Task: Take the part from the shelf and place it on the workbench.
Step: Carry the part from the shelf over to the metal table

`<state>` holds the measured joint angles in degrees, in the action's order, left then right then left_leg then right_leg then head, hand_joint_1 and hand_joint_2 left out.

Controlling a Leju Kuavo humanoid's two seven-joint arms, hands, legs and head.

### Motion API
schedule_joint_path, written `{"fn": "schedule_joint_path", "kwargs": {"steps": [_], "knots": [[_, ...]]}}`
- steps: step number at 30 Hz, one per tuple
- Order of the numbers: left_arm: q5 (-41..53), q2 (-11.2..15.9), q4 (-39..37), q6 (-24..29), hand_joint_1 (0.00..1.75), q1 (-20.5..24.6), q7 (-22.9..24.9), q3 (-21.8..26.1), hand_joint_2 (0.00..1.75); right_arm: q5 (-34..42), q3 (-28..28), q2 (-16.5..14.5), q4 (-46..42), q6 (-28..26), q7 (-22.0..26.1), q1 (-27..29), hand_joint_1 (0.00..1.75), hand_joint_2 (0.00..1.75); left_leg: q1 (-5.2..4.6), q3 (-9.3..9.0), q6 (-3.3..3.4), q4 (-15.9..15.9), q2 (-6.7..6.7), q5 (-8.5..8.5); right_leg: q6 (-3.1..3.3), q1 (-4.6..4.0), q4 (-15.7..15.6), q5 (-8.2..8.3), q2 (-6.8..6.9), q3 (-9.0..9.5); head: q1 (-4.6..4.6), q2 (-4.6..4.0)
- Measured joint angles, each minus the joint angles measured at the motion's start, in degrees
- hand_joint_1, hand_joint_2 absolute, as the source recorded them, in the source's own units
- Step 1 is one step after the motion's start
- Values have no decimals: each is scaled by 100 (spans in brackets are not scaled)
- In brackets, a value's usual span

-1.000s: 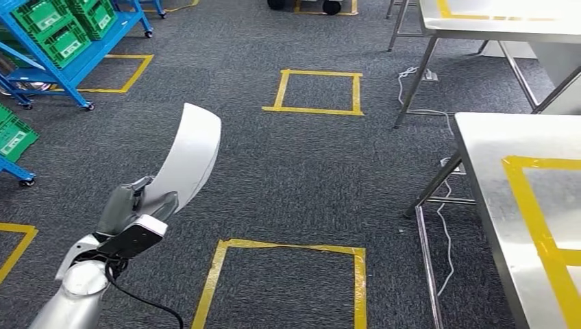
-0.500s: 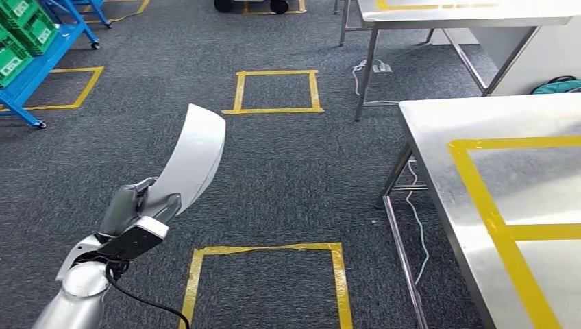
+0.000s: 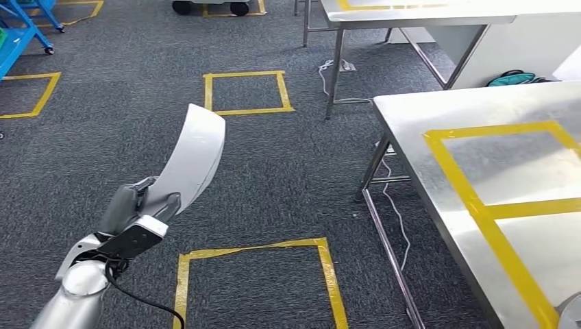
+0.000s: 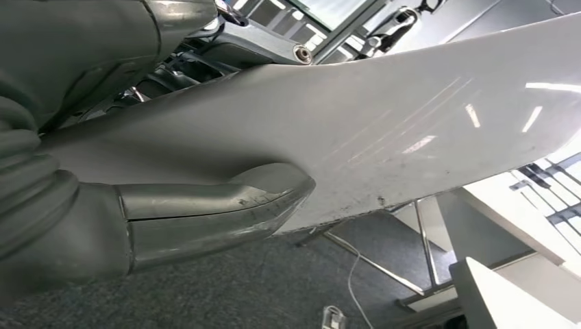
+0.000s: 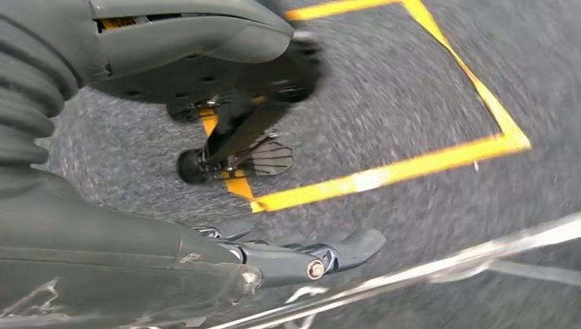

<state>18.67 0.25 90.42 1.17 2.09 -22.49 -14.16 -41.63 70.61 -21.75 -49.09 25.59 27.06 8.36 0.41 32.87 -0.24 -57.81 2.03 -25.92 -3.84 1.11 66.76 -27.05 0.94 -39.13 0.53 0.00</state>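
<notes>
**Inspector:** Fingers (image 4: 205,219) of the left hand (image 3: 133,205) are clamped on the narrow lower end of the white curved part (image 3: 192,154); in the left wrist view the thick grey thumb presses flat against the panel's glossy face. Where does the part sit?

**Assistant:** It is held up over the grey carpet (image 3: 274,164), rising from the hand and bowing toward the upper right. It touches nothing but the hand and is well apart from the workbench.

**Inspector:** Surroundings, from the left.

**Assistant:** At the far left edge, a blue wheeled rack (image 3: 20,31) and a yellow tape square (image 3: 31,96). Just right of the hand, near the robot, a second yellow tape square (image 3: 253,284) on the floor. Beyond the part, a third, smaller tape square (image 3: 246,92). At the top edge, a wheeled base (image 3: 209,7).

**Inspector:** And to the right?

**Assistant:** The steel workbench (image 3: 411,113), marked with yellow tape outlines (image 3: 479,199). A white cable (image 3: 397,219) trails beside its leg. Behind it stands a second steel table (image 3: 411,14), with a teal bag (image 3: 517,77) on the floor by its far side.

**Inspector:** Right hand?

**Assistant:** The right hand (image 5: 205,171) hangs over carpet and tape, fingers spread, holding nothing.

**Inspector:** Obstructions?

**Assistant:** Bare carpet lies between the part and the workbench's near corner.
</notes>
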Motion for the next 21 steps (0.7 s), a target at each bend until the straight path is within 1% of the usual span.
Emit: {"fn": "schedule_joint_path", "kwargs": {"steps": [1,2,3,5,6,7,8,9,10,11,12,13,14,15,16,17,18,19,20,21], "knots": [[0,-1,0,1,175,1,1,0,175,486,-249,5,-72,-131,-254,127,0,175,-13,-8,-21,-8,18,-9,25,-7,-337,85,60,212,-5,0],[0,-2,0,2,175,1,2,0,175,1013,-583,8,-180,-283,-525,288,0,175,-27,-16,-47,-10,28,-11,58,-16,-549,121,106,346,-9,0],[-1,-3,0,3,175,0,3,1,175,1473,-943,9,-299,-415,-763,454,0,175,-39,-22,-75,-4,40,-6,99,-30,-609,110,114,380,-12,0],[-4,-7,0,3,175,-2,4,1,175,2010,-1587,9,-514,-579,-1050,729,0,175,-30,-25,-137,21,76,5,189,-35,-628,147,41,370,-15,0],[-6,-8,0,3,175,-2,4,2,175,2125,-1825,9,-598,-610,-1120,824,0,175,-20,-15,-167,-2,62,-32,233,-31,-644,166,4,366,-19,0],[-9,-9,0,3,175,-1,3,3,175,2184,-2031,9,-674,-631,-1168,900,0,175,-13,38,-192,-126,18,-134,278,-20,-661,183,-34,365,-27,0],[-10,-9,0,3,175,-1,3,5,175,2210,-2198,11,-736,-643,-1201,960,0,175,-7,148,-211,-378,-46,-298,314,-8,-677,197,-72,366,-36,0],[-12,-9,0,3,175,-6,2,7,175,2222,-2341,14,-786,-649,-1225,1012,0,175,-4,308,-221,-741,-111,-497,335,-6,-681,202,-107,360,-41,0],[-13,-8,-1,3,175,-13,1,10,175,2228,-2456,17,-826,-653,-1239,1057,0,175,-2,497,-226,-1148,-148,-682,347,-6,-681,206,-144,351,-44,0],[-13,-8,-1,2,175,-21,2,12,175,2233,-2546,20,-858,-656,-1247,1096,0,175,0,648,-228,-1467,-164,-792,351,-7,-681,209,-186,345,-44,0],[-13,-5,-2,2,175,-28,2,14,175,2237,-2624,21,-886,-658,-1249,1134,0,175,1,719,-226,-1612,-171,-793,351,-8,-681,212,-231,341,-44,0],[-13,-4,-2,2,175,-32,2,16,175,2241,-2689,22,-909,-658,-1247,1166,0,175,4,676,-219,-1525,-180,-676,346,-7,-681,217,-281,342,-45,0],[-13,-3,-1,2,175,-33,2,17,175,2245,-2746,22,-934,-658,-1245,1188,0,175,9,530,-211,-1235,-199,-480,337,-4,-681,223,-336,346,-44,0],[-13,-2,-1,2,175,-31,2,19,175,2248,-2796,22,-960,-658,-1242,1200,0,175,24,330,-207,-833,-269,-276,321,0,-680,229,-388,348,-45,0],[-13,-3,-1,2,175,-28,2,19,175,2252,-2832,25,-986,-658,-1239,1206,0,175,42,136,-206,-438,-356,-138,298,-8,-669,235,-441,338,-44,0],[-13,-3,-1,2,175,-27,2,20,175,2254,-2864,27,-1016,-659,-1237,1209,0,175,54,8,-203,-168,-433,-68,270,-14,-667,248,-486,321,-40,0],[-14,-4,-1,2,175,-27,2,20,175,2254,-2889,29,-1037,-659,-1236,1217,0,175,59,-54,-196,-25,-492,-58,236,-17,-674,265,-526,302,-41,0],[-14,-7,0,2,175,-28,2,19,175,2245,-2908,32,-1050,-659,-1235,1231,0,175,49,-65,-174,13,-489,-70,199,-17,-689,287,-562,287,-36,0],[-14,-6,0,2,175,-26,2,21,175,2204,-2927,32,-1057,-663,-1233,1251,0,175,46,-59,-135,16,-452,-53,164,-4,-713,307,-588,272,-39,0],[-15,-7,0,2,175,-20,2,24,175,2140,-2941,32,-1058,-673,-1229,1273,0,175,44,-60,-95,28,-412,-39,137,1,-700,294,-554,249,-38,0]]}}
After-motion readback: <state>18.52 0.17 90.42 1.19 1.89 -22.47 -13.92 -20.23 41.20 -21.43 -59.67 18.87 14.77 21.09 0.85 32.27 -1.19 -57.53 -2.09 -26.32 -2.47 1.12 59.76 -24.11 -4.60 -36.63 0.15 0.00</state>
